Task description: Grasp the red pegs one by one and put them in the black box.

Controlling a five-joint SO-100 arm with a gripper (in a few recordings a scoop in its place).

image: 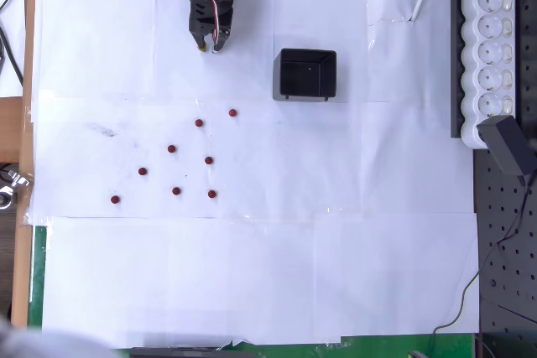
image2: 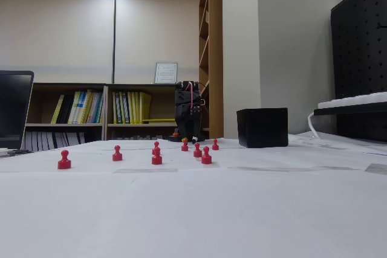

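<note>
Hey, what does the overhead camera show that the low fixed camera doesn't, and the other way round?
Overhead alone: the black box's open top and glossy inside, the white power strip's sockets, and how the eight red pegs scatter across the paper. Fixed view alone: the pegs' upright knobbed shape, plus bookshelves in the background. Shared: the pegs, the box, and the tool low over the paper, apart from both.

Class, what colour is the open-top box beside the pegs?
Black; the box shows best in the overhead view.
</note>
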